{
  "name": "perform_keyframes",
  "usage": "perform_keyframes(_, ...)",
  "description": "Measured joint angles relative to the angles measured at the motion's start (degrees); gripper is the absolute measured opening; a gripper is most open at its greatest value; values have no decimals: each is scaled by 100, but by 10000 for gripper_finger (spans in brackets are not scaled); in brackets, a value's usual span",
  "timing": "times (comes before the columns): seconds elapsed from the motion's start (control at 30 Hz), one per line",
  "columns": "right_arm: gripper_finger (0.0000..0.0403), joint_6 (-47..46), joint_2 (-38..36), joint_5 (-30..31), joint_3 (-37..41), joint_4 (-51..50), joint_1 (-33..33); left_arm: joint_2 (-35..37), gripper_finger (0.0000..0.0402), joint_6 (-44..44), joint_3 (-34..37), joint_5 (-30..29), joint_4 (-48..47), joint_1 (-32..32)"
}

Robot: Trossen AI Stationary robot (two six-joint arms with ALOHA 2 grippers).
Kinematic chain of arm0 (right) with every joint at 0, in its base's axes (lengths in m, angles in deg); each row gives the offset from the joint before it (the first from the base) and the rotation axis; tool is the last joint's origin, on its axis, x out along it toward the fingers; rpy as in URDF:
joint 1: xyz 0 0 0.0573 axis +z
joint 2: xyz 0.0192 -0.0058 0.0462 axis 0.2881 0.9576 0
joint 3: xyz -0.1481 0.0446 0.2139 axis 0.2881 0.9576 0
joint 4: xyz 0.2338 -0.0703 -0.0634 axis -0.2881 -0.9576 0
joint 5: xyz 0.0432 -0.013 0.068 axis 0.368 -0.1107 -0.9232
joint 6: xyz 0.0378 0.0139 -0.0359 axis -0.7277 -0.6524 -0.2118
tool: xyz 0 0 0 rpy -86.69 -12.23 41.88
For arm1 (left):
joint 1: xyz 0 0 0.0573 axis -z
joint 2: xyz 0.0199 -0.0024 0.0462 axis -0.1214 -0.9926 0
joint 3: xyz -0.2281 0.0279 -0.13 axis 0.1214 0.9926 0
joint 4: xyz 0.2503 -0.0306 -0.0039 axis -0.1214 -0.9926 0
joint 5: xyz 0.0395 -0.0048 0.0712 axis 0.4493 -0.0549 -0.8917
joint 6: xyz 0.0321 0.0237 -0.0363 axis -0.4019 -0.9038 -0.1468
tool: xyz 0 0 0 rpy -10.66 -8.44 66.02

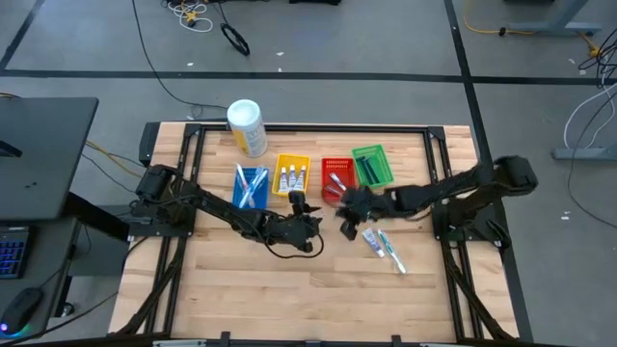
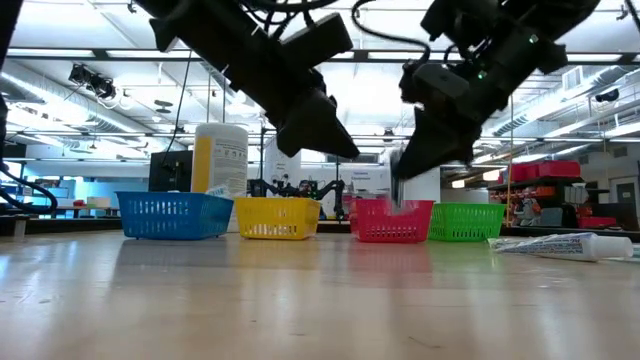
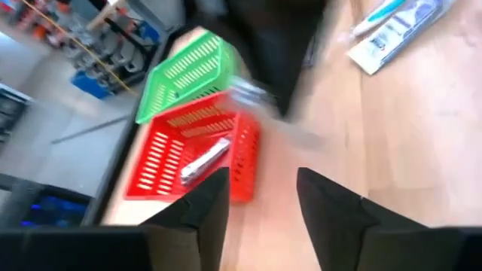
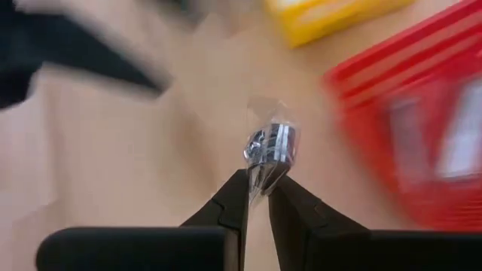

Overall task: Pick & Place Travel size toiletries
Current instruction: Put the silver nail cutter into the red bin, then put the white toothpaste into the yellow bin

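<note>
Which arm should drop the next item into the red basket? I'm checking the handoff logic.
Right. The right gripper is shut on a clear-wrapped nail clipper beside the red basket; the left gripper is open and empty.

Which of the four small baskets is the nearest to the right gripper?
The red basket. The right gripper, shut on a wrapped nail clipper, is just beside it; the green basket, yellow basket and blue basket lie farther off.

A robotics lab — ceiling strip lights (image 2: pixel 120 60), floor cables (image 1: pixel 193 12), shelving behind.
</note>
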Motion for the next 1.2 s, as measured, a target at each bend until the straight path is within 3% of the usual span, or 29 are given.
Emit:
perform_keyframes(0.23, 44, 1128, -1039, 615, -9, -310, -875, -2, 169, 632, 0, 534, 26, -288)
perform_keyframes(0.43, 44, 1594, -584, 69, 86, -216, -1642, -4, 158, 866, 0, 1516, 458, -611)
perform_keyframes(0.57, 46, 1968, -269, -219, 95, 80, -1926, -4, 151, 1042, 0, 1746, 561, -769)
perform_keyframes(0.67, 60, 2150, -97, -612, 94, 32, -2047, -4, 148, 1072, 0, 1771, 567, -838)
perform_keyframes(0.9, 131, 2203, 59, -445, 98, 87, -2158, -4, 144, 1093, 0, 1774, 569, -875)
perform_keyframes(1.2, 183, 1976, -679, -462, -214, -915, -1777, -4, 144, 1199, 0, 1776, 567, -873)
